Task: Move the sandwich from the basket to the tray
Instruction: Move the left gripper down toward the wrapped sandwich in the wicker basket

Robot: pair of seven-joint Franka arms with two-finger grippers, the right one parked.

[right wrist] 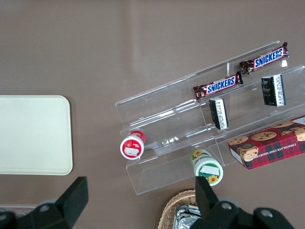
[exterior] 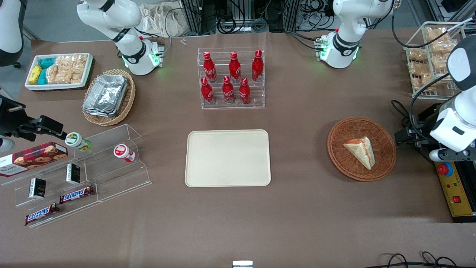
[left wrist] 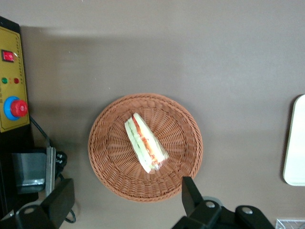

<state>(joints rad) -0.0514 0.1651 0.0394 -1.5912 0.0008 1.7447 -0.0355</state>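
Note:
The sandwich, a pale bread wedge with orange-red and green filling, lies in the round reddish-brown wicker basket toward the working arm's end of the table. The cream tray lies bare at the table's middle, apart from the basket. My left gripper hovers high beside the basket's rim. It is open wide and holds nothing. Its fingers straddle the basket's edge in the wrist view.
A yellow control box with a red button and cables lie close beside the basket. An acrylic rack of red bottles stands farther from the camera than the tray. Acrylic snack shelves and a foil-wrapped pack sit toward the parked arm's end.

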